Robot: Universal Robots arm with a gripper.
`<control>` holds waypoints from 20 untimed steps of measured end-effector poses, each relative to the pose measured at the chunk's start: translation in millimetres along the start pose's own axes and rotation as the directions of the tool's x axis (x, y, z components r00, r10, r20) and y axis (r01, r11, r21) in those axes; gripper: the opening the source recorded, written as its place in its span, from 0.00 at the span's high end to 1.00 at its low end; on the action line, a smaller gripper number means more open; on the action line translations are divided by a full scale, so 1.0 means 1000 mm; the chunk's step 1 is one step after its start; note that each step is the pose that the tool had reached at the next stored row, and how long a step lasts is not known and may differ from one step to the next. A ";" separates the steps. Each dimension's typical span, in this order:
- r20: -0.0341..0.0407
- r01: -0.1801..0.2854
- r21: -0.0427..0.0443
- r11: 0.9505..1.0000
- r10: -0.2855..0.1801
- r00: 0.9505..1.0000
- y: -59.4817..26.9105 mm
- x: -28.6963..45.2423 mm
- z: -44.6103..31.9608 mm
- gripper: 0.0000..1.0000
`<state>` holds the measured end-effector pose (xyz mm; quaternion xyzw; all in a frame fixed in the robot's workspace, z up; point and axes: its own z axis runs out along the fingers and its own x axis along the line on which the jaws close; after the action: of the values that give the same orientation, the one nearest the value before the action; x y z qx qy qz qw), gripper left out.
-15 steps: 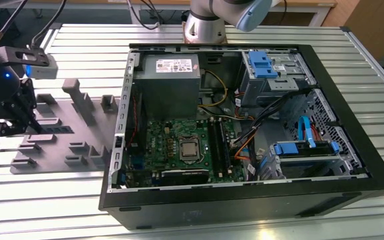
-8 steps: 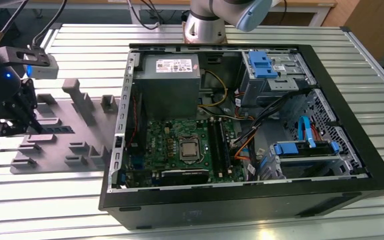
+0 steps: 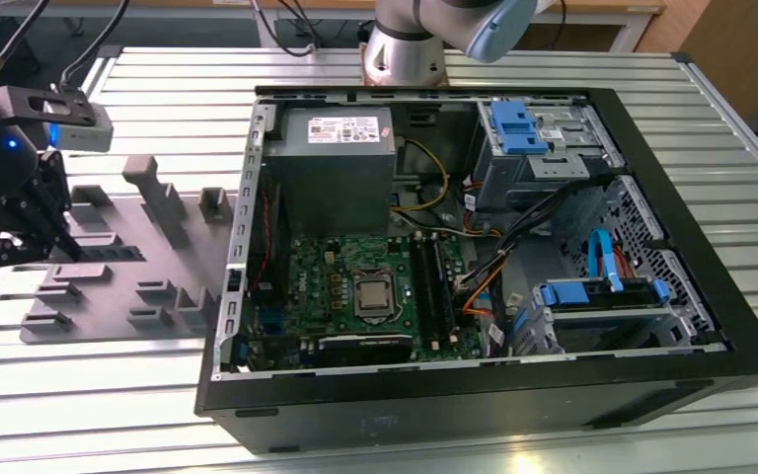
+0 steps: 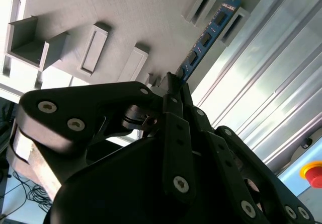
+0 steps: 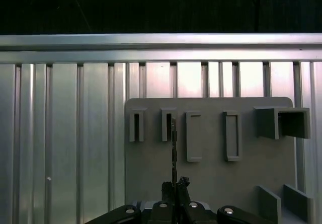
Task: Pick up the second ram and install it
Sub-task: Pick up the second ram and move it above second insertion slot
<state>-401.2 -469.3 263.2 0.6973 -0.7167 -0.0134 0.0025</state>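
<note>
gripper (image 4: 176, 85) clamped on second ram (image 4: 206, 36): second wrist view shows blue face, first wrist view edge.

In the exterior view the arm (image 3: 409, 44) is standing upright at the far side, and its black pincer (image 3: 47, 245) is hanging at the exterior view's left, pointing down, with a grey camera box (image 3: 70, 123) sitting on the wrist above it. In both wrist views the pincer (image 4: 173, 80) (image 5: 174, 186) is pressing its two dark fingers (image 4: 176, 128) together, tips nearly meeting, and is gripping one end of the thin blue memory stick (image 4: 206, 38) (image 5: 174, 148), which is reaching straight out beyond the fingertips.
</note>
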 end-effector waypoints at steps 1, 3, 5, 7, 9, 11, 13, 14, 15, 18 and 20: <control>0.000 0.000 0.000 1.000 0.000 1.000 0.0000 0.0000 -0.0010 0.86; 0.000 0.000 0.000 1.000 0.000 1.000 0.0000 0.0000 -0.0027 0.86; 0.000 0.000 0.000 1.000 0.000 1.000 0.0001 -0.0001 -0.0045 0.86; 0.000 0.000 0.000 1.000 0.000 1.000 0.0001 -0.0001 -0.0050 0.86; 0.000 0.000 0.000 1.000 0.000 1.000 0.0001 -0.0001 -0.0054 0.86; 0.000 0.000 0.000 1.000 0.000 1.000 0.0002 -0.0001 -0.0062 0.86; 0.000 0.000 0.000 1.000 0.000 1.000 0.0002 -0.0001 -0.0065 0.86; 0.000 0.000 0.000 1.000 0.000 1.000 0.0002 -0.0001 -0.0067 0.86; 0.000 0.000 0.000 1.000 0.000 1.000 0.0002 -0.0001 -0.0071 0.86; 0.000 0.000 0.000 1.000 0.000 1.000 0.0002 -0.0001 -0.0081 0.86; 0.000 0.000 0.000 1.000 0.000 1.000 0.0002 -0.0002 -0.0087 0.86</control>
<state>-401.3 -469.3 271.8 0.6973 -0.7167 -0.0134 0.0024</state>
